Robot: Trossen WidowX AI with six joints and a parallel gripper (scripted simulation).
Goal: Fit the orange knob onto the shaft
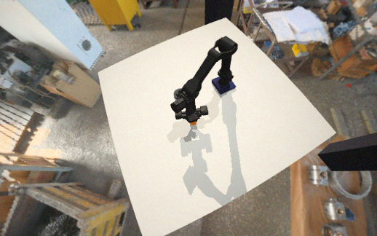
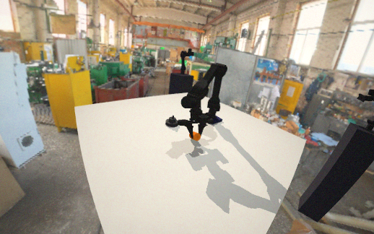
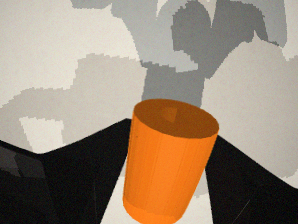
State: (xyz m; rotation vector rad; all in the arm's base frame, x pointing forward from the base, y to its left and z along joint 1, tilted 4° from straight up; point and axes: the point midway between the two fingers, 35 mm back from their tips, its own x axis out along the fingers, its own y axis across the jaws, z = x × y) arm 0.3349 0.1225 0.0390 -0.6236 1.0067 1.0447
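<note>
The orange knob (image 1: 193,123) (image 2: 195,136) (image 3: 165,170) is held between the two black fingers of my gripper (image 1: 193,122) (image 2: 196,134) (image 3: 170,133), low over the white table. The gripper is shut on it. In the wrist view the knob leans, with its darker end face turned to the top of the picture; a small lighter wedge shows in that face, but the hole's flat side cannot be made out clearly. The dark round pedestal (image 1: 177,93) (image 2: 171,123) with its upright shaft (image 2: 172,118) stands to the left of the gripper in the exterior view. The arm partly hides it in the top view.
The white table (image 1: 145,91) (image 2: 137,180) carries everything. The arm's dark blue base (image 1: 223,86) (image 2: 217,120) is behind the gripper. The arm's shadows fall across the table in front of the knob.
</note>
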